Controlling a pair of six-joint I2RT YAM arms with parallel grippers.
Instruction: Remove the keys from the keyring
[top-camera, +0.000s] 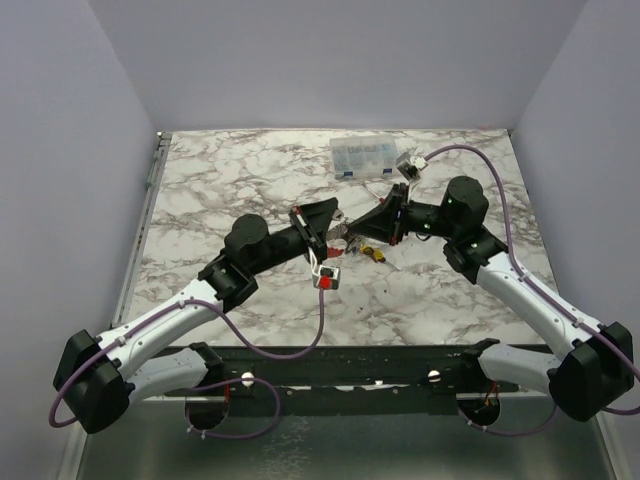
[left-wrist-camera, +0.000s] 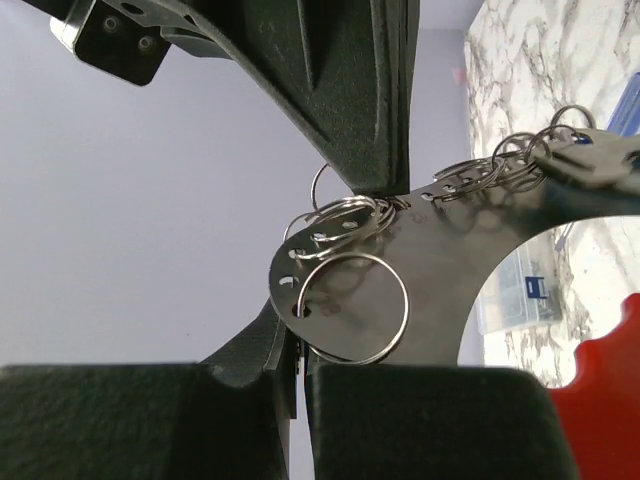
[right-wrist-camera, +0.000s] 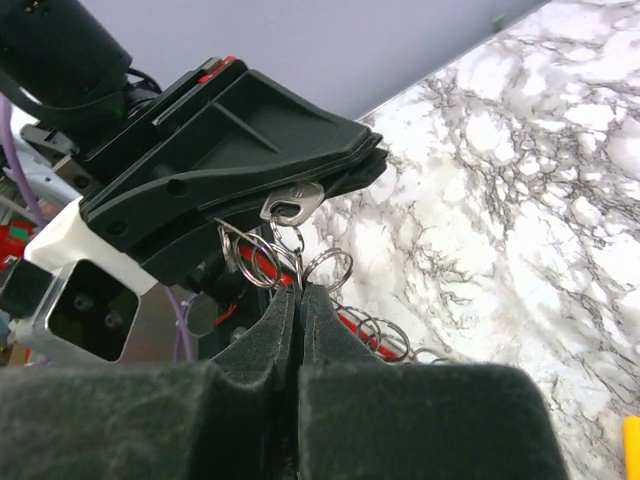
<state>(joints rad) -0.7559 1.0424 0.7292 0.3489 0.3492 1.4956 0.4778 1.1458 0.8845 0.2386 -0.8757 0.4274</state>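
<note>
Front-left of the clear parts box (top-camera: 372, 157), above the desk (top-camera: 220, 190), the left tool (left-wrist-camera: 298, 368) pinches the keyring (left-wrist-camera: 400, 290) by its grey plate. Directly in front of the box, the right tool (right-wrist-camera: 300, 300) is pressed together on a small ring (right-wrist-camera: 298, 262) by the keys (right-wrist-camera: 293, 205).

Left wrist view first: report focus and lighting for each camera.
Left wrist: keyring plate sharp, faint sheen; parts box behind soft. Right wrist: small rings crisp, right claw dark, slightly soft. Top external: even light, soft shadows, keyring detail unresolved.
</note>
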